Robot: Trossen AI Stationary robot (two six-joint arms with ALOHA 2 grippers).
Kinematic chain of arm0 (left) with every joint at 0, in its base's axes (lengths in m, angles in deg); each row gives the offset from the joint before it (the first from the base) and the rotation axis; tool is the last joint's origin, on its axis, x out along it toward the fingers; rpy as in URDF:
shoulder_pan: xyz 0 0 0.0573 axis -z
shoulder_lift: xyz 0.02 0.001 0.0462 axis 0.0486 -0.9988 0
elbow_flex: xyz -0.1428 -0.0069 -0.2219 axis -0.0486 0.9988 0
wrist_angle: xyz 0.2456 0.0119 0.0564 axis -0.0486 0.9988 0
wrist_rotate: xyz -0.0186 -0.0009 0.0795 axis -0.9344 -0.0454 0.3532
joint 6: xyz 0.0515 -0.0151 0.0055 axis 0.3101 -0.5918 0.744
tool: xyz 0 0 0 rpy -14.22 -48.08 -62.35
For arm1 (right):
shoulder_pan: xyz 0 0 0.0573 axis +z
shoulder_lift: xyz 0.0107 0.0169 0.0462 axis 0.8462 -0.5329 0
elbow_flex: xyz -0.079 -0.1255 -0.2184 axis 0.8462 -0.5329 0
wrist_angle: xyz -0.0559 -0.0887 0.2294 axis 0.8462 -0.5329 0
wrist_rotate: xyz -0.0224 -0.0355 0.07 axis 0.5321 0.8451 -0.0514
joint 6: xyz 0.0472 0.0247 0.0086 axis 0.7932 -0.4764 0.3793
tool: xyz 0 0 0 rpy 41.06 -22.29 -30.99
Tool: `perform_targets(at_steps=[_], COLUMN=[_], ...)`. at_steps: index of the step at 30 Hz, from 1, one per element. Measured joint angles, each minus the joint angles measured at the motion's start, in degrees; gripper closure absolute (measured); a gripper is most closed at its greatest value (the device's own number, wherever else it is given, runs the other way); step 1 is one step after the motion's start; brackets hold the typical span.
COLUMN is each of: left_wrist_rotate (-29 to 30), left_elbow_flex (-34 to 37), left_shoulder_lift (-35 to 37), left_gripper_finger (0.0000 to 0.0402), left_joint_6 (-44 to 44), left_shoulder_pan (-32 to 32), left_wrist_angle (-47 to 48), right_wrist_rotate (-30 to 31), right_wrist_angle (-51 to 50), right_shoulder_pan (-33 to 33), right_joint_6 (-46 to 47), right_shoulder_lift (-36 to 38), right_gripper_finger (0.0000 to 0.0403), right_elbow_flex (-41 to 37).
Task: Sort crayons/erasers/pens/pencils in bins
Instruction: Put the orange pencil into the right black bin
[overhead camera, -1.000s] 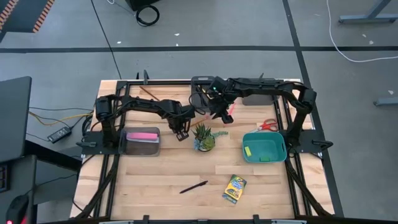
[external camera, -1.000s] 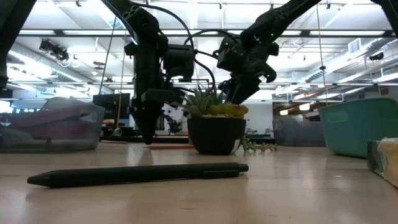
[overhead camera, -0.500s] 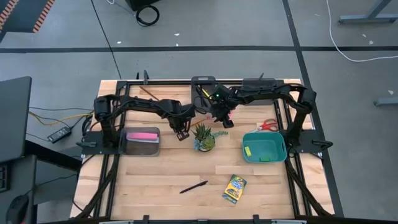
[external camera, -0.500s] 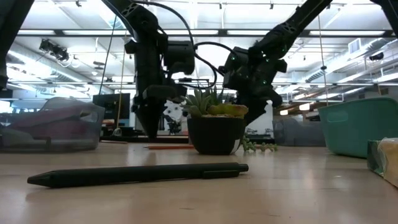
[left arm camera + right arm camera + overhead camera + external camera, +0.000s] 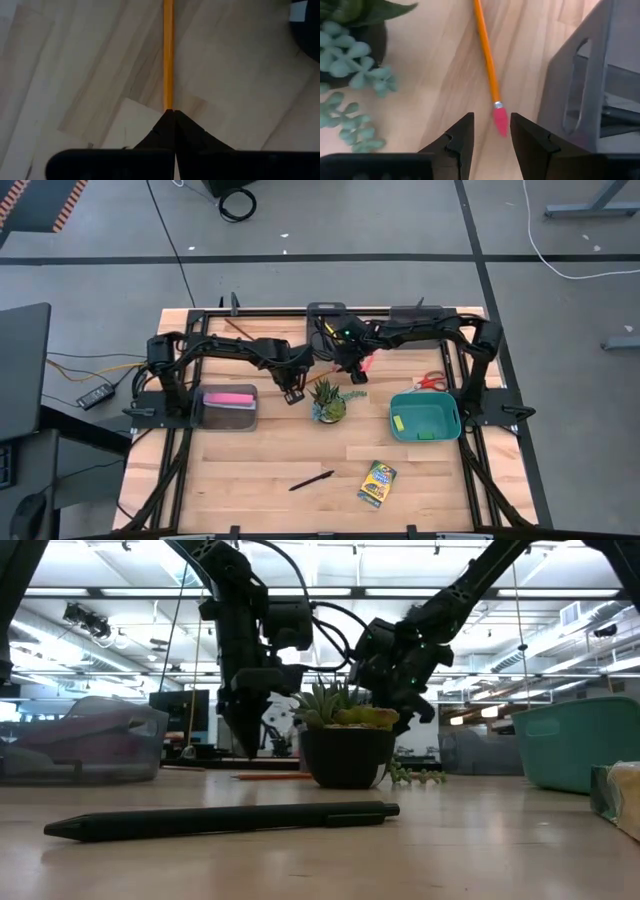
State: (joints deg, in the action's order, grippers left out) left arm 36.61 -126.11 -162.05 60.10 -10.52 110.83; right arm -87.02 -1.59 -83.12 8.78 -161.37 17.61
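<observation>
- Pencil (image 5: 486,55), orange with a pink tip: it lies flat on the table (image 5: 250,470) at the back, between the plant (image 5: 328,400) and a grey bin (image 5: 590,75).
- Right gripper (image 5: 491,131): I hold it low over the pink tip with the jaws narrowly parted; the tip sits in the gap, and I cannot tell if either finger touches it.
- Left gripper (image 5: 170,114): jaws pressed together and empty, hanging just over the other end of the same pencil.
- Other task things: black pen (image 5: 311,480) and crayon box (image 5: 377,484) lie near the front edge; a pink bar rests in the grey bin (image 5: 228,408) on the left; the teal bin (image 5: 424,416) sits to the right.
- Risk, as I judge it: closing on the rounded tip alone could squirt the pencil out or swing it into the bin wall beside it.
- Risk: with both grippers over one pencil, a nudge from the left one would shift it just as I close.
- Risk: the plant's trailing leaves (image 5: 355,75) lie near my right arm's path and could snag.
- Hidden: my right wrist view cuts off the pencil's far end, and the bin's contents there are mostly out of sight.
- Hard to read: in the low view the plant pot screens the pencil's pink end.
</observation>
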Motion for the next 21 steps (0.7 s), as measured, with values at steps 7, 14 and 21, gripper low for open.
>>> perform_targets(at_steps=[7,14,21], left_wrist_rotate=[0.0,-0.1,-0.1], left_elbow_flex=[0.0,0.0,0.0], left_shoulder_lift=[0.0,0.0,0.0], left_gripper_finger=[0.0399,0.0397,0.0391], left_joint_6=[0.0,0.0,0.0], left_shoulder_pan=[0.0,0.0,0.0], left_wrist_angle=[0.7,0.9,2.5], right_wrist_rotate=[1.9,1.1,3.3], right_wrist_angle=[4.3,3.3,-2.5], right_shoulder_pan=[-0.1,0.7,2.5], right_joint_6=[-0.4,2.0,7.6], right_shoulder_lift=[-0.8,-0.4,2.8], right_gripper_finger=[0.0269,0.0269,0.0269], right_elbow_flex=[-0.1,-0.1,0.7])
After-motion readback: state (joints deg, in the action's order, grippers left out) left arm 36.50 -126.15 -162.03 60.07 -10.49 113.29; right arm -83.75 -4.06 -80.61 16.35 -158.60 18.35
